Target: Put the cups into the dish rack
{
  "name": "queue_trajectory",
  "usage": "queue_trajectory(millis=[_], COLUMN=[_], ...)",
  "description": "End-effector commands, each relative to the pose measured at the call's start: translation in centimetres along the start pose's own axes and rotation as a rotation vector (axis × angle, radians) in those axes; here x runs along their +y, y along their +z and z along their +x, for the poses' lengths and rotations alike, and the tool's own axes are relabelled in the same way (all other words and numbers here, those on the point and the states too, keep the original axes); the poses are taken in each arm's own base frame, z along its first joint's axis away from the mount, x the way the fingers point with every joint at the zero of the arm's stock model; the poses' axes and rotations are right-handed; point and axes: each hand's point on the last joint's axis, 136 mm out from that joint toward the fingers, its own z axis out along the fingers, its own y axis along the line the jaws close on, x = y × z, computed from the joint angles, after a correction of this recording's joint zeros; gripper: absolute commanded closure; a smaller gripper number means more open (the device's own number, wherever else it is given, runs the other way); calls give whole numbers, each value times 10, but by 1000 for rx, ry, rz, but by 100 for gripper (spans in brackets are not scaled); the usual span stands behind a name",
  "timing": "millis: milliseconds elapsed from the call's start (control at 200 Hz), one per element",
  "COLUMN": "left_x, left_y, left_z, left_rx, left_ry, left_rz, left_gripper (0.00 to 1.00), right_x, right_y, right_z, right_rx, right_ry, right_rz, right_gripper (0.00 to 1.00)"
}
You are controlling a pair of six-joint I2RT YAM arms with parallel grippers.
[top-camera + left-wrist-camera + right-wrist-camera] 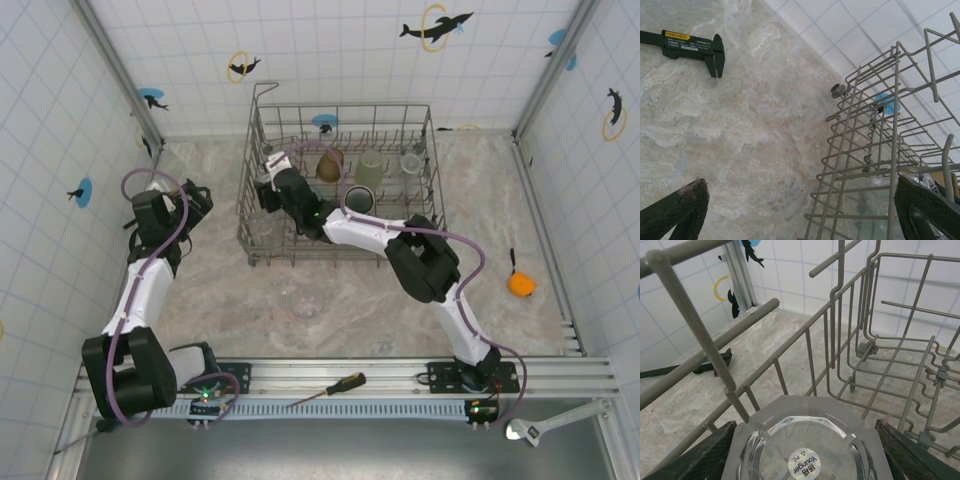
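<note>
The grey wire dish rack (270, 245) stands at the back middle of the table. Inside it my right gripper (272, 188) is near the left wall, shut on a clear cup (805, 435) turned bottom-up, with a round sticker on its base. Both fingers (700, 460) press its sides. Farther back in the rack sit an amber cup (331, 163), a pale green cup (371, 168), a clear cup (411, 163) and a dark mug (359, 199). Another clear cup (307, 303) sits on the table in front of the rack. My left gripper (195, 200) hangs open and empty just left of the rack (860, 165).
A black caliper (687, 44) lies on the table left of the rack. An orange object (521, 284) sits at the right wall. A screwdriver (330, 388) and a wrench (545, 425) lie by the arm bases. Tiled walls close in on three sides.
</note>
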Motion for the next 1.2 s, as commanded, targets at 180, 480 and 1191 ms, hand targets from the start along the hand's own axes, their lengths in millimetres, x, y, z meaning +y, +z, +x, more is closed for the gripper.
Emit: queue_trajectory(millis=[180, 480, 1191], left_x=[-3, -4, -4], left_y=[-1, -1, -5], left_z=[1, 1, -2], left_rx=[-2, 0, -17], left_ry=[-7, -10, 1], left_rz=[28, 29, 22], left_gripper=[3, 3, 3], right_x=[2, 6, 2], right_y=[7, 6, -8], right_z=[17, 12, -46], right_rx=[6, 12, -23], right_ry=[-33, -33, 67], right_rz=[23, 26, 18], right_gripper=[50, 21, 0])
